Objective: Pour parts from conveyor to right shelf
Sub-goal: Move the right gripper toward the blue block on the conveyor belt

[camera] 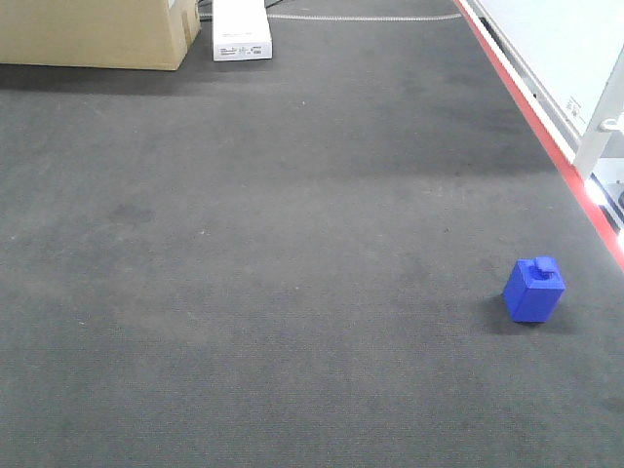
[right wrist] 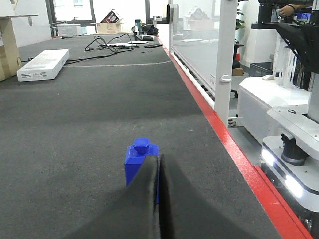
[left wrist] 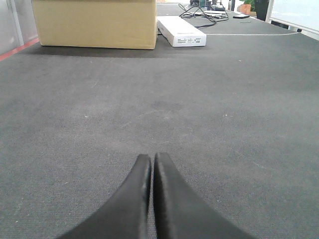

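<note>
Hovering low over the dark conveyor (camera: pixel 292 244) with both pairs of jaws pressed together.

From the left wrist: pointing level along the belt with the left gripper (left wrist: pixel 151 164), shut tip to tip on nothing, aimed toward a cardboard box (left wrist: pixel 94 25) and a flat white box (left wrist: pixel 180 32) at the far end. From the right wrist: stretching forward with the right gripper (right wrist: pixel 159 162), likewise closed and empty, tips lined up with the blue part (right wrist: pixel 141 157) in the view but well above it, not touching. Showing that part upright, stud up, on the belt near the red stripe (camera: pixel 546 136), well apart from both boxes.
</note>
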`<state>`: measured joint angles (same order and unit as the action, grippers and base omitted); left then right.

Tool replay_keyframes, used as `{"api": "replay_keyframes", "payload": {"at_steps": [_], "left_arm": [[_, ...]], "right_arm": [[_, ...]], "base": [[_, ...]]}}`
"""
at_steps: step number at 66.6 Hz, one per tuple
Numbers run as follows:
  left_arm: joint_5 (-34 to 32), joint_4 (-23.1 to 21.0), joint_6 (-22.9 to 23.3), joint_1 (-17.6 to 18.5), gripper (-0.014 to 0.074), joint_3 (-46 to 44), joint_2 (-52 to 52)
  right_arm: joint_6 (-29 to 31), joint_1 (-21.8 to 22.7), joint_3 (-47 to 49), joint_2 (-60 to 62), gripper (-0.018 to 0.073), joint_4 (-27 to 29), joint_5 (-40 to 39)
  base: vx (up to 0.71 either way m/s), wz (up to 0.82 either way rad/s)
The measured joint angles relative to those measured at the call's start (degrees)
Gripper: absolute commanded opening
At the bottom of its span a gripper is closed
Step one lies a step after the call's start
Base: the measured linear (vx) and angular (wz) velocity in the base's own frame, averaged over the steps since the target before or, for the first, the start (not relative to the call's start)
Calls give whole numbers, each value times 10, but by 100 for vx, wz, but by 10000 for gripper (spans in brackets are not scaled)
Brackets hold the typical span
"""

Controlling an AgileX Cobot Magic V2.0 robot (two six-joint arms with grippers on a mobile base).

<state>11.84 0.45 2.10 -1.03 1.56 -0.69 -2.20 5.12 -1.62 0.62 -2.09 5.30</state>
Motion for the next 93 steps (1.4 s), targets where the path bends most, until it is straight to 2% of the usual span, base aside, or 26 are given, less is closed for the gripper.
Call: {"api": "replay_keyframes", "payload": {"at_steps": [19,29,38,45,59,64,71,82,86,93], "left_arm": [[0,0,0,0,-6,0,0],[0,0,0,0,-6,0,0],[0,0,0,0,-6,0,0],[0,0,0,0,-6,0,0],[0,0,0,0,-6,0,0],[0,0,0,0,-6,0,0],[0,0,0,0,-6,0,0],[0,0,0,0,-6,0,0],[0,0,0,0,-6,0,0],[0,0,0,0,-6,0,0]], "right_arm": [[0,0,0,0,-5,1,-1],[0,0,0,0,-5,33,-18],[0,0,0,0,-5,42,-83],[0,0,10,0,-5,16,-149],[-1,0,150,-20,-5,-103,-171],[-14,0,217,-67,-5,-116,-142],[-43,0,301,-161,11,-116,-53],[-57,0,388,-323,117,-94,62],[-57,0,407,-374,199,-89,77],[-56,0,420,-449,402,-87,83]], "base": [[0,0],[0,0],[0,0],[0,0],[0,0],[0,0],[0,0],[0,0],[0,0],[0,0]]}}
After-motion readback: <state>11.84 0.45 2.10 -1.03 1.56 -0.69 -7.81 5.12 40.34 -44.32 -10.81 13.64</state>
